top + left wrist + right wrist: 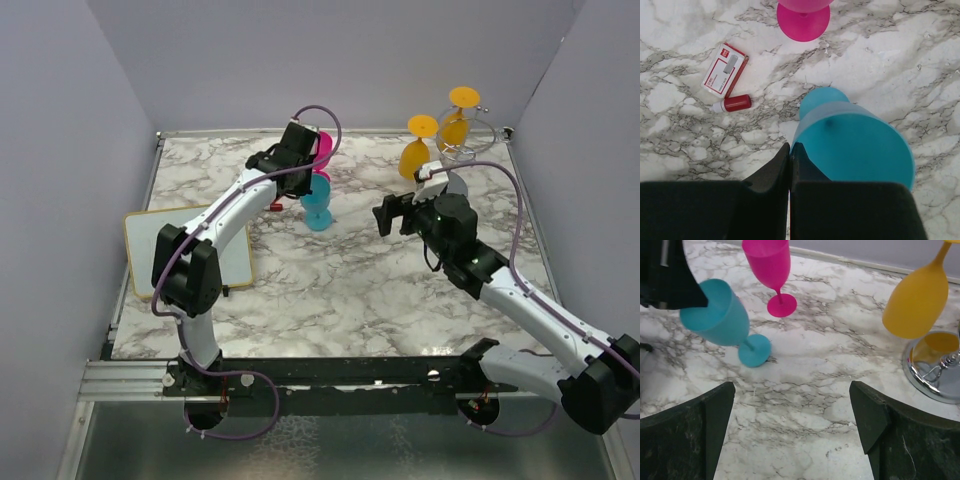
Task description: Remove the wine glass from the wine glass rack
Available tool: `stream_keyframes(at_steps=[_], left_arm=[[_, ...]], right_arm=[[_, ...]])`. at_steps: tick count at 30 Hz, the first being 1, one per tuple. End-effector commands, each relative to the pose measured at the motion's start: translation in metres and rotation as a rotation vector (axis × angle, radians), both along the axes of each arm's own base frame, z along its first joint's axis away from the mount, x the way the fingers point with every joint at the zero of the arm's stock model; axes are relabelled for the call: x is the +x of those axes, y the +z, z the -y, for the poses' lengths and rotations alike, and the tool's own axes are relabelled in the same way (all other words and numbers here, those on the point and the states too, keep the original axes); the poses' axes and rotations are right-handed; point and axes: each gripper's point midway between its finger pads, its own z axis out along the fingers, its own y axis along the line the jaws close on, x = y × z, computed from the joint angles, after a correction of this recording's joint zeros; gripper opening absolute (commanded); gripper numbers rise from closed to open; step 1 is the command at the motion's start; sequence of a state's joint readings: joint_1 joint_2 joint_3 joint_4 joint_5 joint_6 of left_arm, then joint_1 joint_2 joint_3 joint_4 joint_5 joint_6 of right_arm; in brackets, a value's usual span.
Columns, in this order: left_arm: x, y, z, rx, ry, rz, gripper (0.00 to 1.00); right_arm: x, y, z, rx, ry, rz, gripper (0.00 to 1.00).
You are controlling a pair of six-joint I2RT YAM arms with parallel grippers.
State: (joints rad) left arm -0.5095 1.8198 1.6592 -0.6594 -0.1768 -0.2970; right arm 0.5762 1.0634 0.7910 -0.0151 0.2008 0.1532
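The silver wire wine glass rack (468, 150) is found at the far right corner of the white marble-patterned table (340, 290), on its round shiny base (935, 377). Two yellow plastic wine glasses (415, 158) are seen hanging from its looped arms, bowls down and feet up; one bowl (916, 302) is reflected in the base.

A teal plastic wine glass (318, 205) is off the rack, well to its left near the middle of the far table area. It is tilted, with its round foot low against the marble; whether the foot touches cannot be told. Its rim is pinched by the left gripper (790, 150), whose jaws are drawn almost together on the wall of the cup.

A pink plastic wine glass (769, 262) stands upright on the table just behind the teal one, apart from it.

The right gripper (792, 385) is held above bare marble between the teal glass and the rack, jaws spread wide, with nothing in them.

Left of the teal glass, a small red-and-white box (725, 70) and a red-capped vial (732, 103) lie flat, close together. A white board with a tan frame (190, 250) lies at the left table edge.
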Motion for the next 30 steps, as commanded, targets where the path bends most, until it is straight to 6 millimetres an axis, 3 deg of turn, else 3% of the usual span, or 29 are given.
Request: stream_keyframes(at_steps=[1,8,23,26,30], left_arm=[[0.034,0.016,0.001,-0.006,0.039,0.103,0.00],[0.057,0.009,-0.008,-0.002,0.066,0.100,0.00],[0.063,-0.003,0.001,-0.006,0.019,0.053,0.00],[0.063,-0.004,-0.002,0.010,0.020,0.045,0.04],[0.062,-0.002,0.000,0.003,0.014,0.042,0.17]], right_arm=[[-0.012,0.031,-0.011,0.080,0.076,0.017,1.00],[-0.015,0.047,-0.001,0.088,0.040,0.064,1.00],[-0.014,0.050,0.004,0.085,0.017,0.070,1.00],[-0.016,0.058,0.005,0.092,0.017,0.084,1.00],[-0.018,0.065,0.007,0.098,0.013,0.098,1.00]])
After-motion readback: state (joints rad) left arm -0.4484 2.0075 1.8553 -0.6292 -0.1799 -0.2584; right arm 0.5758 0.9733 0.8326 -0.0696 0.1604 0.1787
